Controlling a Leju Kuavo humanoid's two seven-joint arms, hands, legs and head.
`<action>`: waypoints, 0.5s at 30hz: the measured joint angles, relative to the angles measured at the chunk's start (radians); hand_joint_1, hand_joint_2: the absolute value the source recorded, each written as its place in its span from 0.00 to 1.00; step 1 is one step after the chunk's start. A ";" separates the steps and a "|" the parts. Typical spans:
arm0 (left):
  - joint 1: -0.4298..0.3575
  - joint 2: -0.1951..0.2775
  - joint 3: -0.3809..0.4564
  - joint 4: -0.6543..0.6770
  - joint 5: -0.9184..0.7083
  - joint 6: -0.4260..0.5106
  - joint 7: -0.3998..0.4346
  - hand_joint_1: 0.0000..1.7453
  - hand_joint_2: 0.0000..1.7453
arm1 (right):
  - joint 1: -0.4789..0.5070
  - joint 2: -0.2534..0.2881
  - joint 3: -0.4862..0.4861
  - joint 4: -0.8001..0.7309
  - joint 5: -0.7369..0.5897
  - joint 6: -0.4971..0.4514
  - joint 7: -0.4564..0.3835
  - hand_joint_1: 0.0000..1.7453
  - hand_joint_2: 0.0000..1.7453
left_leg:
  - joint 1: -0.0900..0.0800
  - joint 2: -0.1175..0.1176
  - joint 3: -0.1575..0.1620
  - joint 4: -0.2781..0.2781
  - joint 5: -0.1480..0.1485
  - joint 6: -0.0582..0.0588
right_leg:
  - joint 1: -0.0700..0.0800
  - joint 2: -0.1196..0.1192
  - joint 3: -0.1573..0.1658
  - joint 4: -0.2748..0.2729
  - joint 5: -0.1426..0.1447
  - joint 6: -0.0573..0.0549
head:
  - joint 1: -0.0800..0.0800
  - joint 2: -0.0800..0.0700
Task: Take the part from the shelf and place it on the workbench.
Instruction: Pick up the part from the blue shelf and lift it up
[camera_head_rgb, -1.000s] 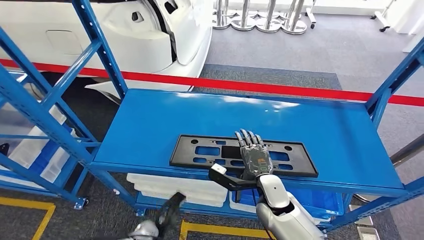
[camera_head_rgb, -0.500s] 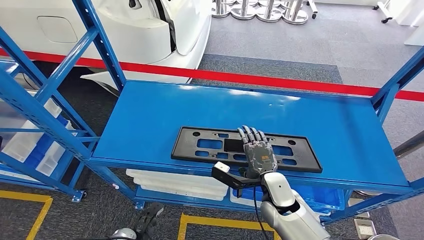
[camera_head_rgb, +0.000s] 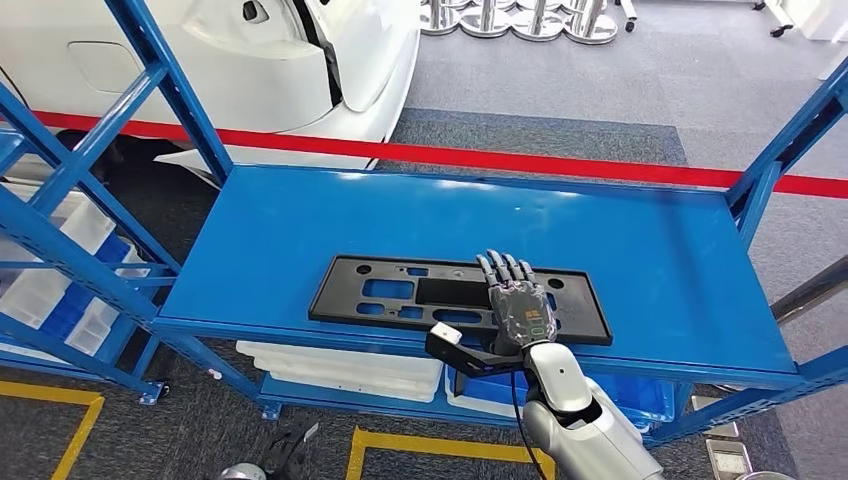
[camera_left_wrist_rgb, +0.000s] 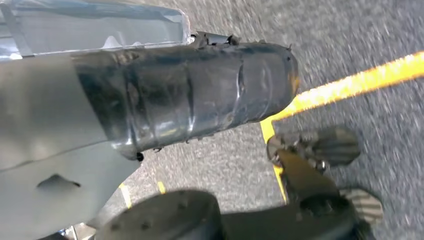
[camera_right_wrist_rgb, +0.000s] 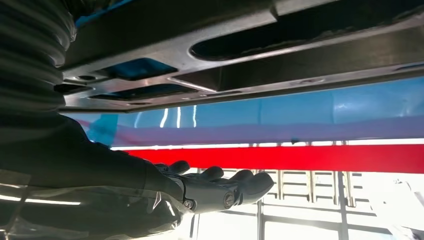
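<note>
An automotive workshop or factory floor: blue steel shelving rack (camera_head_rgb: 450, 240), white car body (camera_head_rgb: 250, 60) behind a red barrier tape (camera_head_rgb: 560, 163), yellow floor marking lines (camera_head_rgb: 440, 440), white plastic storage bins (camera_head_rgb: 350, 365), grey carpeted floor (camera_head_rgb: 640, 90).

Bright, even overhead light; white glare streaks on blue shelf (camera_head_rgb: 620, 250) toward 12 o'clock. Left wrist view motion-blurred. Right wrist view backlit, blown out, foreground dark.

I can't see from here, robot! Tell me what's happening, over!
Right hand lies flat on the black part, fingers straight. Part lies on the blue shelf, not lifted. Left hand hangs low over floor, empty. Nothing blocking.
</note>
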 joint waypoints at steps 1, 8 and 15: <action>-0.001 0.008 0.000 0.000 0.000 0.000 0.000 0.00 0.00 | 0.000 0.000 0.000 0.000 0.000 0.000 0.000 0.00 1.00 | -0.001 0.000 0.033 -0.071 0.039 0.003 | 0.001 0.001 0.003 0.002 -0.003 0.002 | 0.000 0.000; -0.004 0.029 0.001 0.001 -0.001 -0.001 -0.001 0.00 0.00 | -0.002 0.000 -0.001 -0.002 0.000 0.000 0.000 0.00 1.00 | 0.000 -0.004 0.104 -0.224 0.088 0.036 | 0.006 0.009 -0.009 0.038 -0.035 0.036 | 0.005 0.000; -0.004 -0.011 0.004 0.003 0.002 0.000 0.005 0.00 0.00 | 0.003 -0.006 -0.002 -0.003 -0.021 0.008 0.007 1.00 1.00 | 0.003 -0.009 0.107 -0.225 0.088 0.045 | -0.010 0.009 -0.132 0.284 -0.111 0.052 | 0.010 0.000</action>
